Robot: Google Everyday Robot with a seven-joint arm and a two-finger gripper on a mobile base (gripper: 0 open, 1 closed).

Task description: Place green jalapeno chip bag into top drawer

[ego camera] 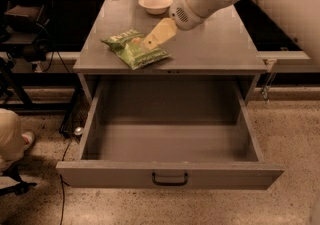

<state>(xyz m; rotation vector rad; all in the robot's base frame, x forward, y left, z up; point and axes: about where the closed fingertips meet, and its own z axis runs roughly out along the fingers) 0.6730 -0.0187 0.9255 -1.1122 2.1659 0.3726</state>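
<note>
Gripper (150, 42): at bag's right edge; grip cannot be told.
Bag (131, 51): flat on cabinet top (215, 44), front left.
Drawer (125, 174): open, below.
Bowl (155, 3): rear of top.

Hand (149, 43) at chip bag (131, 55) on cabinet top (215, 44) (bowl (155, 3) behind), top drawer (170, 174) below.
</note>
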